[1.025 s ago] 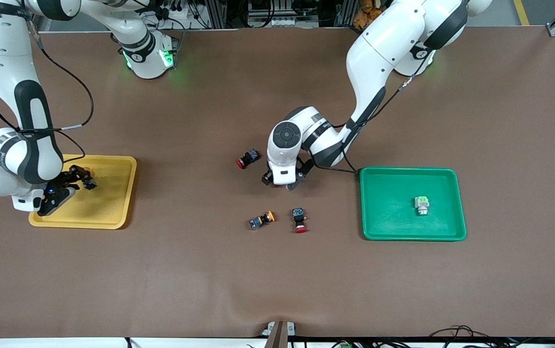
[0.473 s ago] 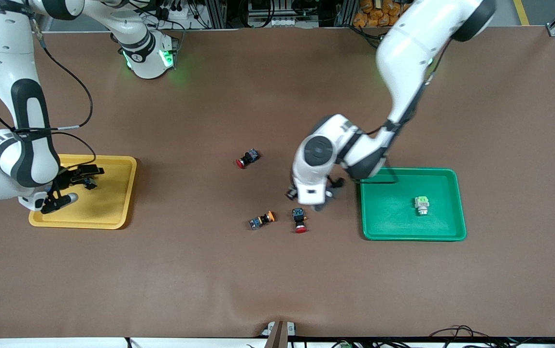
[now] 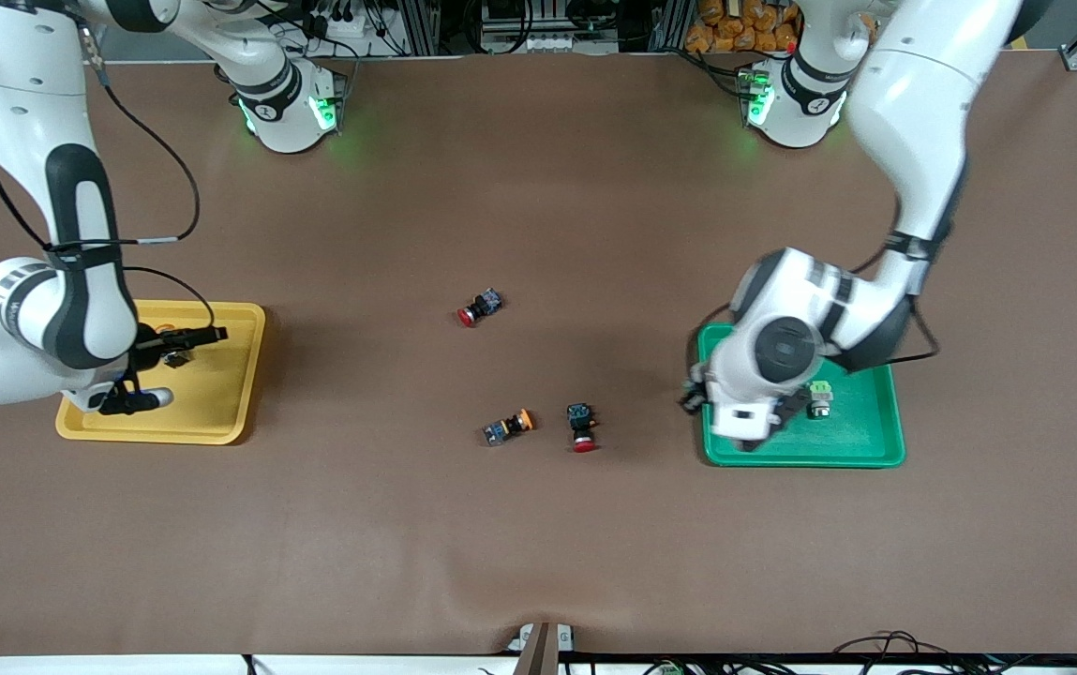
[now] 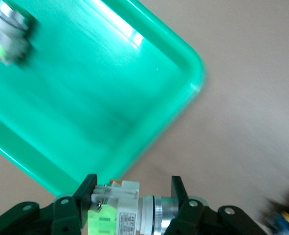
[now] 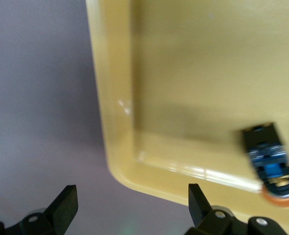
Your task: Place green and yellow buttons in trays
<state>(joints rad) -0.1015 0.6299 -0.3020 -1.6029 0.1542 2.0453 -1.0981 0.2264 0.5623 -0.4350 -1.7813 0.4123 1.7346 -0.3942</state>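
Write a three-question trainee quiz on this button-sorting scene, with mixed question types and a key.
1. True or false: the left gripper is shut on a pale-green-topped push-button switch with a white-silver body.
2. Multiple choice: where does the loose orange-yellow-capped switch with a black-and-blue body lie? A) in the shallow green plastic tray; B) on the brown table, beside a red-capped black-and-blue switch; C) in the right gripper.
3. Fill in: another orange-yellow-capped switch lies in the shallow ____ plastic tray.

Key: 1 true; 2 B; 3 yellow.
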